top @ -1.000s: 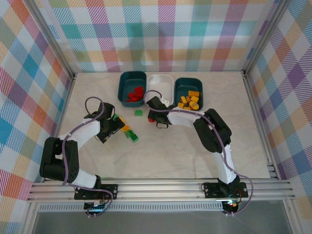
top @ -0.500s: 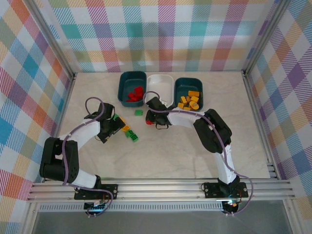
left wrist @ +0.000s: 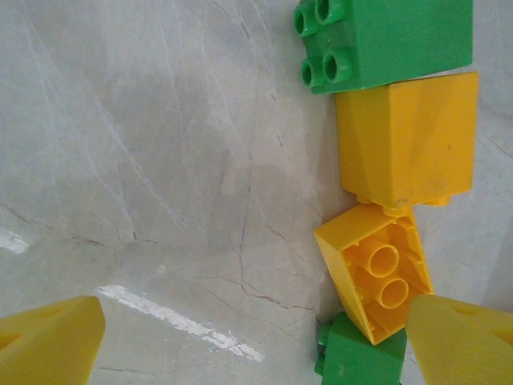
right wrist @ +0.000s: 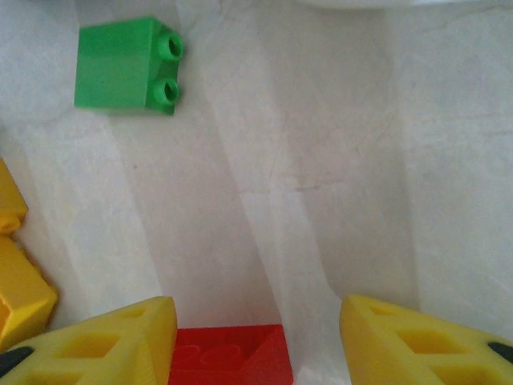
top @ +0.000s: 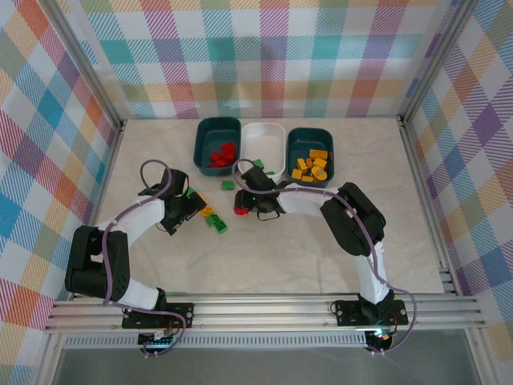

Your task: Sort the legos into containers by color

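Now, left gripper (top: pixel 191 212) (left wrist: pixel 256 343): jaws wide apart, holding nothing, low over the table (top: pixel 321 257), just beside a little row of bricks.
Row of bricks (top: pixel 210 215): five small blocks, touching one after the other. The left wrist view shows four of them close up.
Top green brick (left wrist: pixel 385 40): four round bumps on one side.
Smooth yellow brick (left wrist: pixel 409 136): plain side facing up.
Tipped yellow brick (left wrist: pixel 377 273): lying over, so its hollow side shows.
Bottom green brick (left wrist: pixel 361 365): only a corner can be seen.
Left teal tub (top: pixel 202 132): at the back of the table, with red bricks (top: pixel 222 154) piled inside.
Loose green brick (top: pixel 228 185) (right wrist: pixel 128 64): alone on the table in front of that tub, two bumps on one side.
Red brick (top: pixel 240 211) (right wrist: pixel 228 353): on the table between the yellow fingers (right wrist: pixel 425 341), with a gap next to one of them.
Right gripper (top: pixel 242 208) (right wrist: pixel 256 345): jaws spread wider than the red brick, not pinching it.
White tub (top: pixel 264 138): the middle one, with a small green piece (top: pixel 259 164) at its near end.
Right teal tub (top: pixel 309 136): yellow and orange bricks (top: pixel 313 167) inside.
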Motion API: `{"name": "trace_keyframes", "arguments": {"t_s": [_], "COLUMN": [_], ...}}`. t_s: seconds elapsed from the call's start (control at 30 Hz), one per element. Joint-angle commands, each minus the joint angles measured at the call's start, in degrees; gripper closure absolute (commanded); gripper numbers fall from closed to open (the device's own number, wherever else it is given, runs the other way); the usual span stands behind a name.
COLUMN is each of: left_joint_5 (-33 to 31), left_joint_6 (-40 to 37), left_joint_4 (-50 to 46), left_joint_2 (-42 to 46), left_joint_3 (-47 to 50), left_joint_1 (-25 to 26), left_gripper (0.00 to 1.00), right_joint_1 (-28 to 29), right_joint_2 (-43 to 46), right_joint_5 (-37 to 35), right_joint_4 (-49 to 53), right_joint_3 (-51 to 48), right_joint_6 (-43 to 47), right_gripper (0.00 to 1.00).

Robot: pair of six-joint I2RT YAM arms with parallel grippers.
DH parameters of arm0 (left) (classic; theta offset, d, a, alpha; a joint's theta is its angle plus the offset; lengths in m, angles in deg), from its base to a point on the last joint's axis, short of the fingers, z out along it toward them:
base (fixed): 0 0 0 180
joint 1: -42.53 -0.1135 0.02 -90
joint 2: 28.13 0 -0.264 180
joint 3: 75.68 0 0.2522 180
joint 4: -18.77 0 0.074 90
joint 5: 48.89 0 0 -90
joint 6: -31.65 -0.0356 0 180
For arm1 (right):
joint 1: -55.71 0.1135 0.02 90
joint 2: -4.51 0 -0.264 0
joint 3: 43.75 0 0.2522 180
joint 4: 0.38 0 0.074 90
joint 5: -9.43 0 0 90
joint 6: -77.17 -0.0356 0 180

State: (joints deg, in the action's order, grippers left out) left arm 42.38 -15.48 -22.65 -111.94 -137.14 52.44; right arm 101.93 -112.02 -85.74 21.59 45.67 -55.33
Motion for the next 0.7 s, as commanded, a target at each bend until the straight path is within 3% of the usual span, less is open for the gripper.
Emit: {"name": "trace_keyframes", "arguments": {"t_s": [0.0,0.17,0.33,0.43,0.6,0.67], "left_joint_5": [0.6,0.7,0.9,0.8,1.0,0.8], "left_joint_6": [0.5,0.4,0.4,-0.2,0.0,0.1], "left_joint_4": [0.7,0.7,0.7,0.0,0.3,0.4], "left_joint_2": [0.5,0.4,0.6,0.4,0.4,0.4], "left_joint_3": [0.8,0.9,0.8,0.1,-0.1,0.3], "left_joint_1": [-0.8,-0.8,-0.8,-0.8,-0.8,-0.8], "left_gripper": [0.04,0.04,0.04,0.04,0.04,0.04], "right_joint_1": [0.5,0.5,0.6,0.6,1.2,2.7], "right_joint_2": [3.8,4.3,2.9,3.6,6.0,6.9], "right_joint_5": [-0.5,5.5,9.9,8.6,11.5,9.9], "right_joint_4": [2.6,0.2,3.8,3.9,4.5,5.2], "right_joint_3": [-2.5,-3.1,-0.4,-1.4,-2.3,-2.7], "right_joint_6": [3.4,11.5,23.6,24.7,21.0,23.7], "right_gripper": [0.45,0.47,0.32,0.27,0.27,0.27]}}
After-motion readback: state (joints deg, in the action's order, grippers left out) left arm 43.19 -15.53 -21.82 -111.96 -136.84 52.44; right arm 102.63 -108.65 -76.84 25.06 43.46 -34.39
